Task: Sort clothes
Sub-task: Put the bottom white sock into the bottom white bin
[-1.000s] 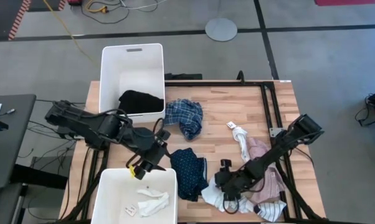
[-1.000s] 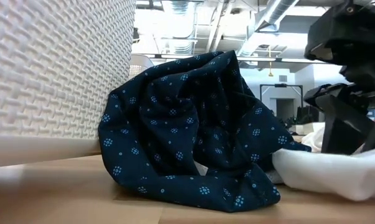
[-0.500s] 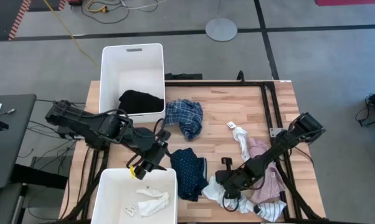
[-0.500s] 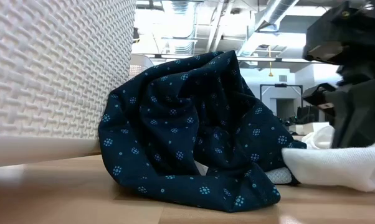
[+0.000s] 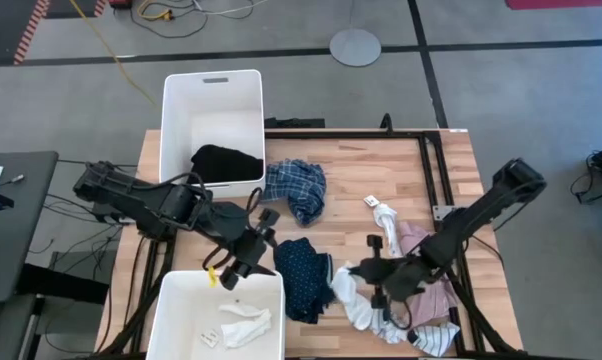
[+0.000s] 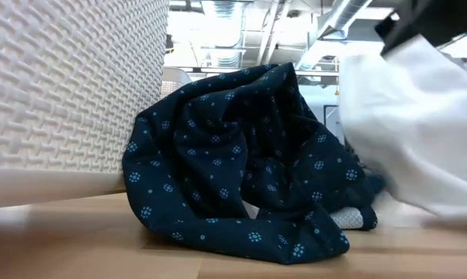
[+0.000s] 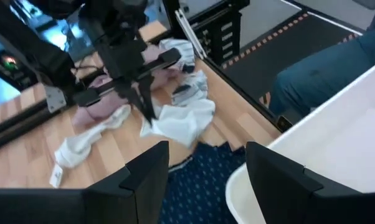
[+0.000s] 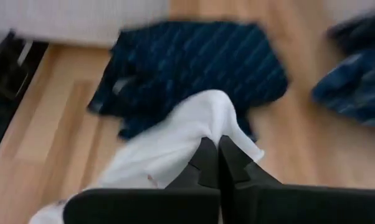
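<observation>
Right claw (image 5: 374,272) is clamped on a white garment (image 5: 353,298), fingers together through a pinch of the cloth, near the front edge of the bench (image 5: 381,170). The garment hangs from the claw with its lower end trailing toward the pile of pink shirt (image 5: 421,270) and striped socks (image 5: 436,338) at the front right corner. Just beside it, toward the left edge, the navy dotted piece (image 5: 303,272) lies crumpled on the bench.

Left claw (image 5: 243,262) has its fingers apart, nothing between them, hovering over the rim of the front white bin (image 5: 171,310), which holds white socks (image 5: 246,325). Back white bin (image 5: 213,105) at the back left corner holds the black piece (image 5: 224,162). Blue plaid shirt (image 5: 296,188) lies bunched just beside that bin. A white sock (image 5: 384,218) lies mid-bench, right of centre, touching the pink shirt.
</observation>
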{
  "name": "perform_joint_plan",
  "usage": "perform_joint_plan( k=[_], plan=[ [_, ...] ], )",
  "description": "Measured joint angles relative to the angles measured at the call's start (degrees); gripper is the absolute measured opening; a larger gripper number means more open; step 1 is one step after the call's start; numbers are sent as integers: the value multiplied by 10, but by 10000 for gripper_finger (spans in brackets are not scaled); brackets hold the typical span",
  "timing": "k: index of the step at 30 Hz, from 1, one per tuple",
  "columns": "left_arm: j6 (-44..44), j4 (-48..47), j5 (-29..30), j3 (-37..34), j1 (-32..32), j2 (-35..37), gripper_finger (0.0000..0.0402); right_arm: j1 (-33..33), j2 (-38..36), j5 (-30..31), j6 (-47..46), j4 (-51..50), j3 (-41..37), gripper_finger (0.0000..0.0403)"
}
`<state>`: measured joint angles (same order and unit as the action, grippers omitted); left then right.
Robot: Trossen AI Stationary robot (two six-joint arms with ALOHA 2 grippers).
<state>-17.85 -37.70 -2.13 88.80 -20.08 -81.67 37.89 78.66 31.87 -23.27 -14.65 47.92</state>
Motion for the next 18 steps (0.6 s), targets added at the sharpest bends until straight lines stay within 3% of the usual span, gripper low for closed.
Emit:
perform_joint_plan(
  k=[7, 18],
  plan=[
    [-4, 55, -1, 0, 11, 0, 214, -1, -75, 71, 100, 44, 0, 0],
    [22, 141, -1, 1, 51, -61, 261, -10, -144, 112, 355, 255, 1, 0]
  ],
)
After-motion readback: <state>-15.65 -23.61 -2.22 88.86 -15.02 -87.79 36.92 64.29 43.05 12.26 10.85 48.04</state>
